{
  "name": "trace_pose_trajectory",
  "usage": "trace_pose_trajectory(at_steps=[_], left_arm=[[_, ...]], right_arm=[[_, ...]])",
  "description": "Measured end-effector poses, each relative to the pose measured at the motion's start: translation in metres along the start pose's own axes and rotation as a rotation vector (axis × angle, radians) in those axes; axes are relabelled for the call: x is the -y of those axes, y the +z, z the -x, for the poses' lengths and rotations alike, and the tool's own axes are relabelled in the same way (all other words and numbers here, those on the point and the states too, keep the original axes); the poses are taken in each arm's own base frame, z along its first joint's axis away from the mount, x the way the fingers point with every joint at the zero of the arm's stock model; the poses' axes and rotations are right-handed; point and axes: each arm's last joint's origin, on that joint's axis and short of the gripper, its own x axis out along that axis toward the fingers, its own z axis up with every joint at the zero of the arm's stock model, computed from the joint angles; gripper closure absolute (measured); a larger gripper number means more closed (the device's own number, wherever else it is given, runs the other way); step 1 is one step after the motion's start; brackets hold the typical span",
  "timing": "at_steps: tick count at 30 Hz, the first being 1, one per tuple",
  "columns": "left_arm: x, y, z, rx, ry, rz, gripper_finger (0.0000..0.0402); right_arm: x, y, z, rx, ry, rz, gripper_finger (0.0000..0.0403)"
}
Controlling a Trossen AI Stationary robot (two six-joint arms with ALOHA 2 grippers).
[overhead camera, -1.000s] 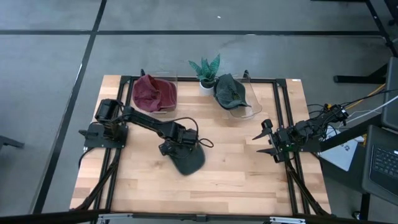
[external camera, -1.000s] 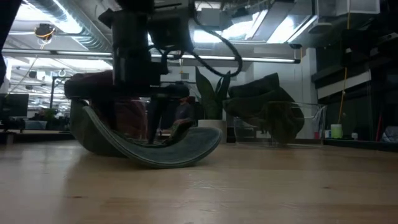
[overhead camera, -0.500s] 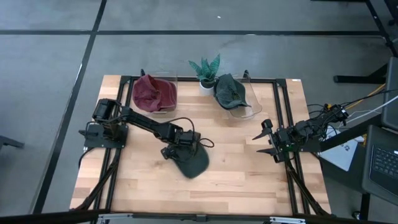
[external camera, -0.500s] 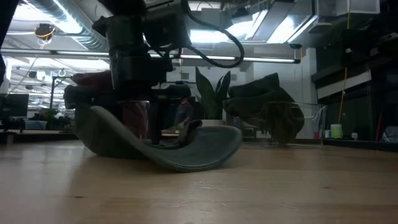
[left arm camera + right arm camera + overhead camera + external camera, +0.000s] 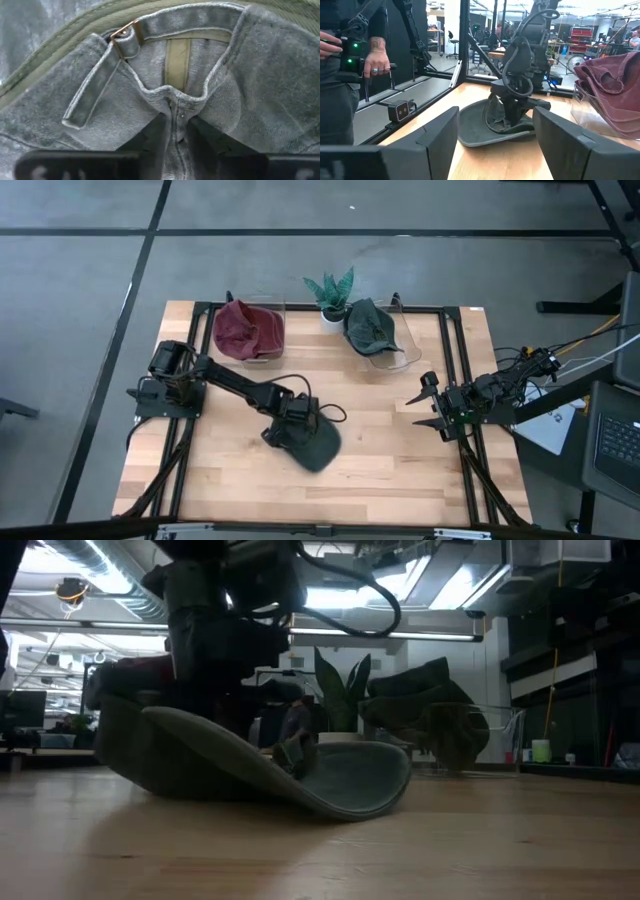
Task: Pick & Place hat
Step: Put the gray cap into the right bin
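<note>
A grey-green hat [image 5: 312, 444] lies on the wooden table near its middle, its brim [image 5: 360, 780] curving up off the wood toward the near right. My left gripper [image 5: 296, 416] stands over the hat's back, shut on its cloth; the left wrist view shows the back strap with its brass buckle [image 5: 122, 34] just past the fingers. My right gripper [image 5: 424, 402] waits open near the table's right edge, well clear of the hat, with nothing between its fingers [image 5: 440, 131]. My left gripper pinches the cloth at the back of the hat, on the centre seam just under the strap opening [image 5: 176, 106], between its two fingers [image 5: 154, 136]. The fingers come from above, pointing down. The hat still rests on the table [image 5: 200, 780].
At the table's far edge stand a clear bin with a dark red hat [image 5: 248, 330], a small potted plant [image 5: 330, 292] and a clear bin with a dark green hat [image 5: 372, 328]. A person's hand [image 5: 376, 64] holds a device beyond the table's edge. Bare wood [image 5: 400, 470] lies near right.
My left gripper has moved toward the table's near right, and the hat has slid along the wood with it. In the low view the hat has come closer, its brim swinging farther right.
</note>
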Motion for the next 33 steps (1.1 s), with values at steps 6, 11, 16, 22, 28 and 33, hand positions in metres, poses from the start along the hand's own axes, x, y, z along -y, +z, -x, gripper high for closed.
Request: trace_pose_trajectory(at_steps=[6, 11, 16, 22, 28, 33], left_arm=[[-0.001, 0.004, 0.000, 0.040, 0.010, 0.166, 0.0377], [-0.003, 0.007, -0.001, 0.077, 0.027, 0.280, 0.0394], [-0.006, 0.010, 0.005, 0.084, 0.088, 0.328, 0.0396], [-0.013, 0.013, 0.033, 0.147, 0.197, 0.351, 0.0397], [-0.015, 0.013, 0.063, 0.208, 0.290, 0.376, 0.0398], [-0.016, 0.012, 0.088, 0.268, 0.373, 0.391, 0.0398]], right_arm=[[0.000, 0.000, 0.000, 0.000, 0.000, 0.000, 0.0150], [0.000, 0.000, 0.000, 0.000, 0.000, 0.000, 0.0150], [0.000, 0.000, 0.000, 0.000, 0.000, 0.000, 0.0150], [0.000, 0.000, 0.000, 0.000, 0.000, 0.000, 0.0150], [0.000, 0.000, 0.000, 0.000, 0.000, 0.000, 0.0150], [0.000, 0.000, 0.000, 0.000, 0.000, 0.000, 0.0150]])
